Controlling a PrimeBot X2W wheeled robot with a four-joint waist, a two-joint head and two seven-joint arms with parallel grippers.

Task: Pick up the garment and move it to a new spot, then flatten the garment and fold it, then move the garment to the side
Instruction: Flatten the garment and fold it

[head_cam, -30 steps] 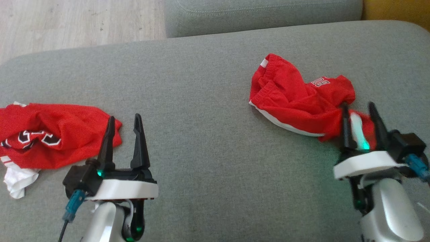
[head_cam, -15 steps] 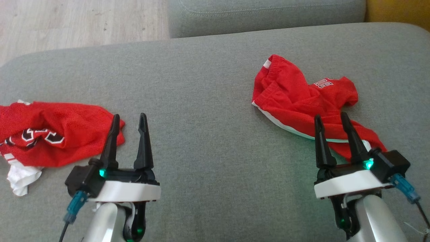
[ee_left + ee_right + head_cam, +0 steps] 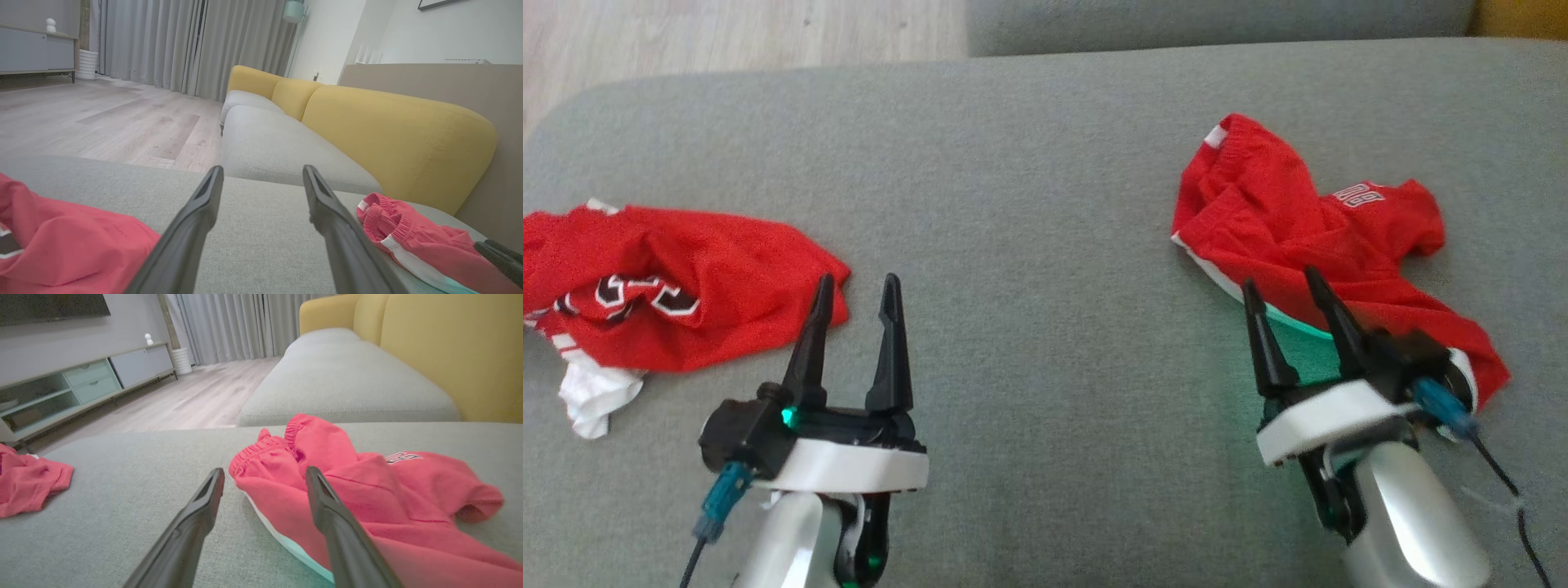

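Head view: red shorts (image 3: 1286, 224) lie diagonally, waistband far-left, beside the wide, empty right end effector (image 3: 1281, 278).

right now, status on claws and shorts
Left claw open, right claw open, both empty. Crumpled red fabric shorts at right claw, unfolded. Red mesh jersey lies apart.

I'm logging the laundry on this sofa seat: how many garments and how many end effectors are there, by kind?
Red garments: 2 (left garment, right garment)
End effectors: 2 (left end effector, right end effector)
Total: 4
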